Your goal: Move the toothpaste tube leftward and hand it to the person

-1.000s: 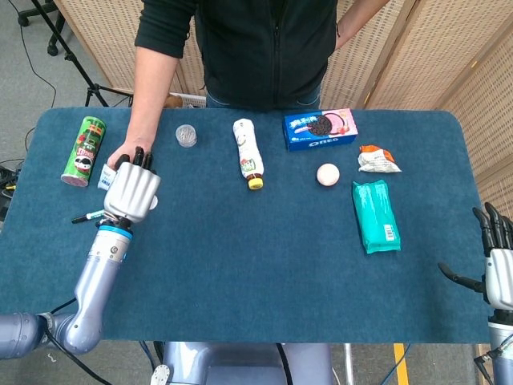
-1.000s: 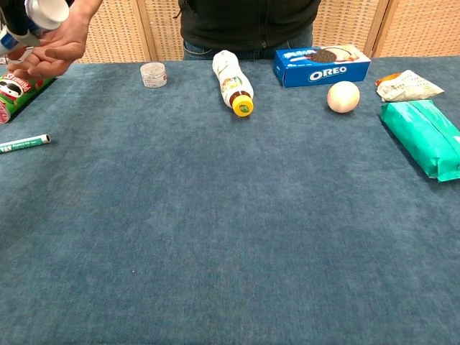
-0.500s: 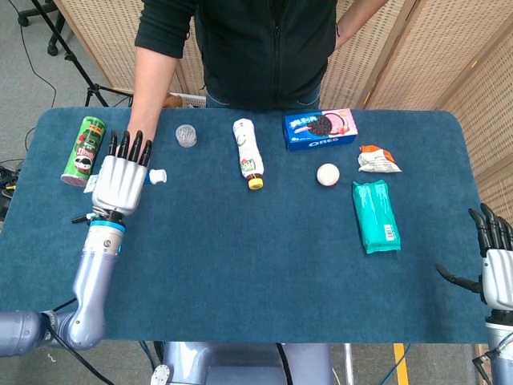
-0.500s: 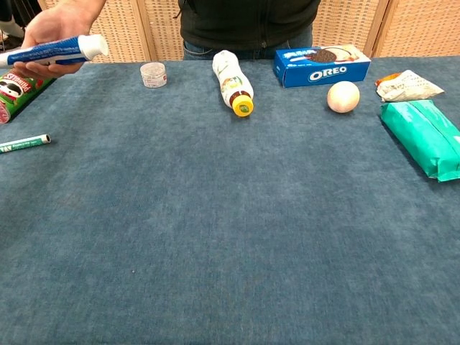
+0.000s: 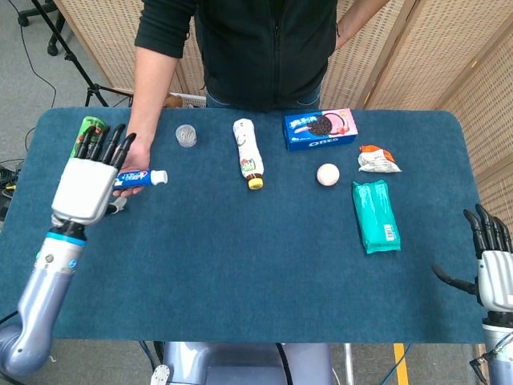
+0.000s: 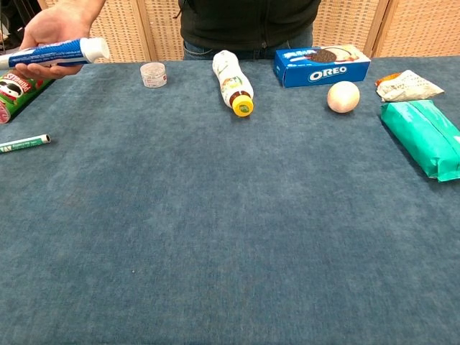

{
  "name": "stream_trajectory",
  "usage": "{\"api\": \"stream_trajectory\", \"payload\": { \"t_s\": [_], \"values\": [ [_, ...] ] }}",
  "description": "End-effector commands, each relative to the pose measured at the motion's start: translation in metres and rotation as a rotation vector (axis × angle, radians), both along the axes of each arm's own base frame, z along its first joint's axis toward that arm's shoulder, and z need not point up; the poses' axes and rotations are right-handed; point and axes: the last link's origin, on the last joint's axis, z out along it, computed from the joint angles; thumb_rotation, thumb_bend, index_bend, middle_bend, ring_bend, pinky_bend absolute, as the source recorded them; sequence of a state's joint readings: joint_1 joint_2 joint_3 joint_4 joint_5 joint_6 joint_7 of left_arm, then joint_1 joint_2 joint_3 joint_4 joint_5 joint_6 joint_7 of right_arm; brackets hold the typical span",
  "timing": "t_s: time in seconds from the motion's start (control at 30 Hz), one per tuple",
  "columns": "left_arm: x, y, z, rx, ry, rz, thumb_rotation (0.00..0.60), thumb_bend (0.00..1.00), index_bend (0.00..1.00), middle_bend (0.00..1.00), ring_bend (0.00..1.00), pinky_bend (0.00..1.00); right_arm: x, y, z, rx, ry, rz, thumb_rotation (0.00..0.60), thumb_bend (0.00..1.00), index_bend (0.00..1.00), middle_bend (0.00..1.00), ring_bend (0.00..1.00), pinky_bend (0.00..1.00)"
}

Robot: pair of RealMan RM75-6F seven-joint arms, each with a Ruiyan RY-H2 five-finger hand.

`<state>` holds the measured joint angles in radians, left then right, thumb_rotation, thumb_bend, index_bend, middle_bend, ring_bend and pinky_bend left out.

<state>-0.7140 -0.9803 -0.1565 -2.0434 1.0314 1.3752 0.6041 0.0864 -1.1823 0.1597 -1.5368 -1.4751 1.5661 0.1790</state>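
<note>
The blue and white toothpaste tube lies across the person's open palm at the far left of the table, its white cap pointing right. My left hand is open with its fingers spread, just left of the tube and apart from it, partly covering the person's hand in the head view. My right hand hangs open off the table's right edge, holding nothing. Neither hand shows in the chest view.
A green Pringles can and a marker pen lie at the left. A small clear jar, a white bottle, an Oreo box, an egg, a snack packet and a teal pack sit further right.
My left hand let go of the tube, opened, and rose, shifting left in the head view. The tube now rests in the person's palm. The right hand barely moved.
</note>
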Motion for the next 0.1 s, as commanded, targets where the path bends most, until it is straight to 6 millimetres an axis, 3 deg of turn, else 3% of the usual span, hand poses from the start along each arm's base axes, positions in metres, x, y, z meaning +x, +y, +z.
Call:
{"api": "stream_trajectory", "payload": {
  "t_s": [0.03,0.1],
  "values": [
    [-0.078,-0.047,0.006,-0.057,-0.161,0.061,0.6,0.11,0.0,0.0,0.0,0.01,0.002,0.001,-0.001,-0.014,0.04,0.011,0.6,0.0,0.0,0.0,0.0,0.04],
    [-0.1,-0.063,0.002,-0.069,-0.236,0.112,0.6,0.12,0.0,0.0,0.0,0.0,0.004,0.003,0.001,-0.035,0.076,0.016,0.6,0.0,0.0,0.0,0.0,0.04]
  ]
}}
